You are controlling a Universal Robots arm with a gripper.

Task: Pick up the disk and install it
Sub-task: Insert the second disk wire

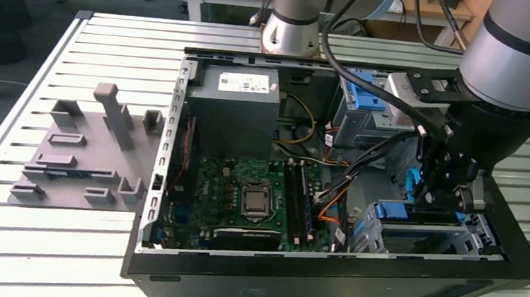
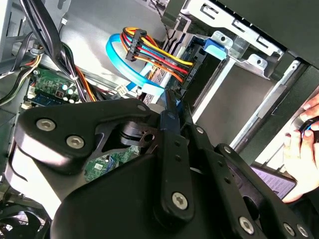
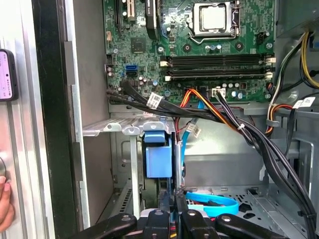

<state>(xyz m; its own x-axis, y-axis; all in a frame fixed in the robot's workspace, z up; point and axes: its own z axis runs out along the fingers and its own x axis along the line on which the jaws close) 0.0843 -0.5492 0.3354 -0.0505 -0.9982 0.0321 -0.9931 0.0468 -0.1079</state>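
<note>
Black metal of the gripper sits low inside the computer case, and its jaws look drawn together with hardly a gap. We see nothing clamped between them, but we read them as most likely holding something thin.

Just ahead of the jaws stands the disk, edge-on, with the blue plastic of its bracket facing us. It sits in the drive cage, between the cage's metal rails, and we cannot tell whether the jaw tips touch it or stop just short. Beside the jaws, on the case floor, a flat blue cable curls close by. A bundle of black cables and some orange wires cross a little beyond the cage. Farther off lies the green circuit board, and farthest from the jaws is the processor socket. Outside the case wall, a person's hand rests at the edge.

We judge the picking up to be done and the install step to be in hand, near its end. Any further move here calls for a straight line along the rails, kept clear of the blue cable and the black bundle.
</note>
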